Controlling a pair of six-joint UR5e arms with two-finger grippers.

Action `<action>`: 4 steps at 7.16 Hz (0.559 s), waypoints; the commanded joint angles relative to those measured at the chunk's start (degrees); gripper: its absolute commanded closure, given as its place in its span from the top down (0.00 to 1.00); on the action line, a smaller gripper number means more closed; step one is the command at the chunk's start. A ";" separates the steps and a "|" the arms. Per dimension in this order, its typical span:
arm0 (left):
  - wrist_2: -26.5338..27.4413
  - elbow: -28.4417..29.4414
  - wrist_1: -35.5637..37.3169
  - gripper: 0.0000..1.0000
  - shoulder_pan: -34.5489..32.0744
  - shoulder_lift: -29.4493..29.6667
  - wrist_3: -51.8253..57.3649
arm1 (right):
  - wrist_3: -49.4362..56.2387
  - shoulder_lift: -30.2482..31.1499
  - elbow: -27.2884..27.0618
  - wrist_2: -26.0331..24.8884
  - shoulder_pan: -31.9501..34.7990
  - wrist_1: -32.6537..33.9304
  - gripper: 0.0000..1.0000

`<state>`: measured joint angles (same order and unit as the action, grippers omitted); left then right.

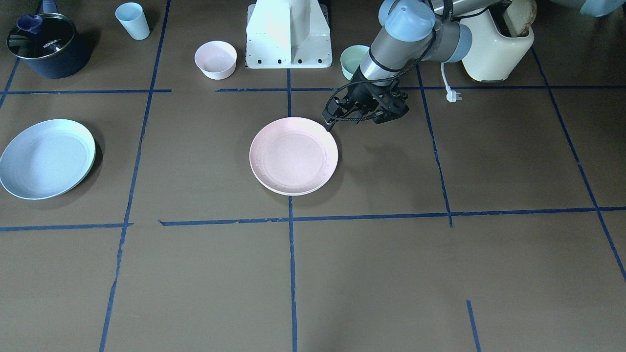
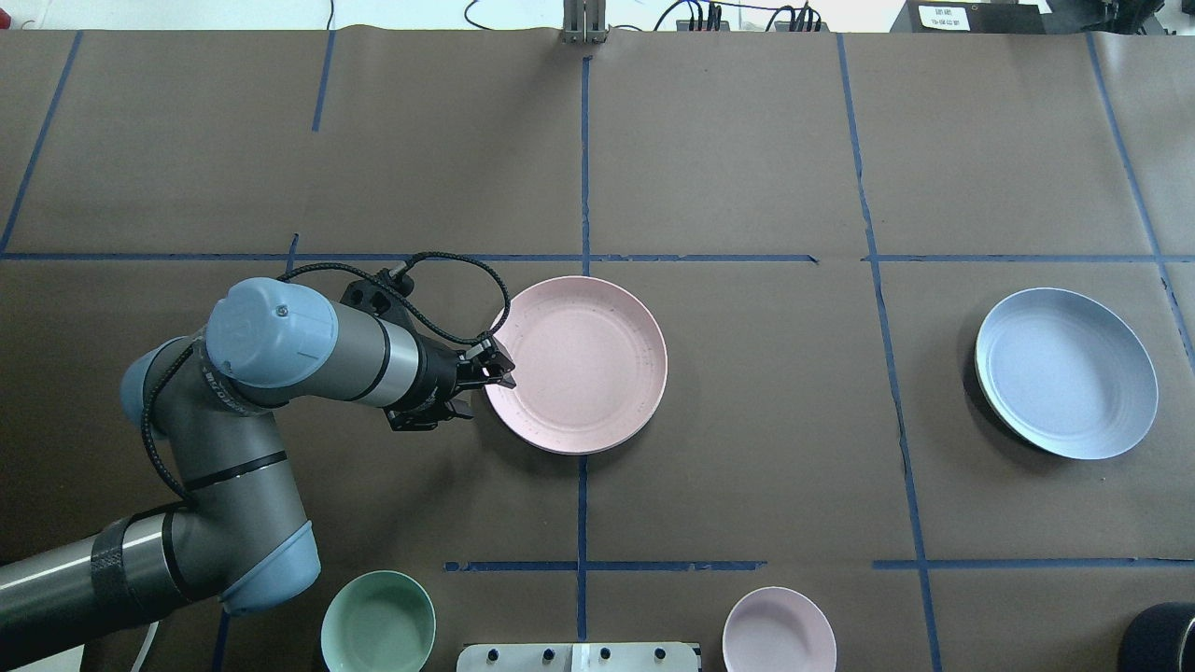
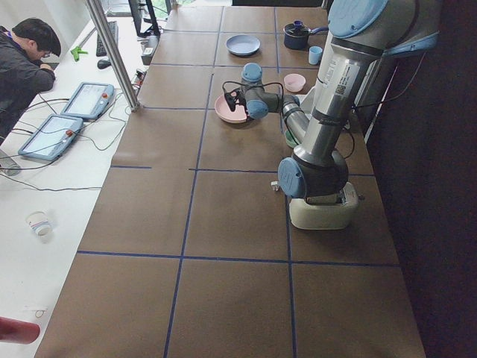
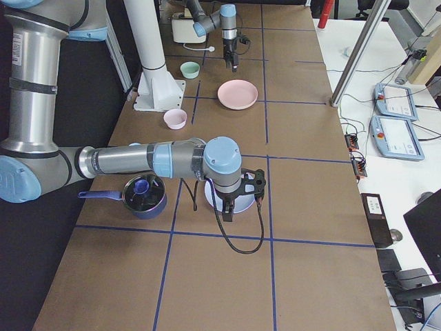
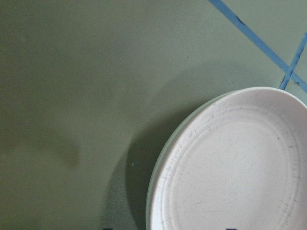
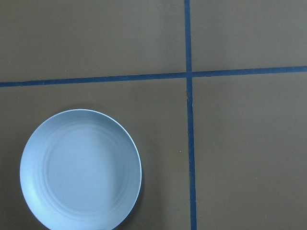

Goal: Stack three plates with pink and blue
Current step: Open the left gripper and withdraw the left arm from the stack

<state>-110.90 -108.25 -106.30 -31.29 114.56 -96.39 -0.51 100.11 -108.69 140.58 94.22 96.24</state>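
Pink plate point(image 2: 576, 364), seemingly rigid, light and smooth, lay flat at the centre of the tabletop point(image 2: 747, 448). A paler edge beneath it suggested a second plate. Only the raised rim offered a hold. The left tool point(image 2: 497, 366) hovered at the plate's left rim, jaws apart, holding nothing. The blue plate point(image 2: 1065, 371) lay well apart, under the right tool point(image 4: 234, 203), whose jaws were wide open.

Overhead looks down from behind the robot; the front view faces it, the robot's base point(image 1: 288, 34) at 12 o'clock. Both share the centred pink plate point(image 2: 579, 364). Side views look along the counter point(image 3: 149, 186) from either end. Wrist cameras look down close: left on that plate, right on the blue plate point(image 6: 80, 170).
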 commanded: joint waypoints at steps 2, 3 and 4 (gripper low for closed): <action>-0.90 -9.69 16.57 1.00 -5.87 -5.10 20.07 | -2.22 0.00 0.32 -0.31 -5.53 -0.09 1.00; -1.33 -9.18 16.91 1.00 -9.89 -7.57 29.85 | -4.66 -0.09 0.32 -0.22 -6.76 -0.70 1.00; -1.42 -9.09 17.09 1.00 -13.15 -10.73 36.38 | -10.25 0.00 2.49 -0.22 -8.77 -7.84 1.00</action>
<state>-112.10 -117.30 -89.72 -40.52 107.39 -68.72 -5.70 100.09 -107.82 140.33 87.61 93.89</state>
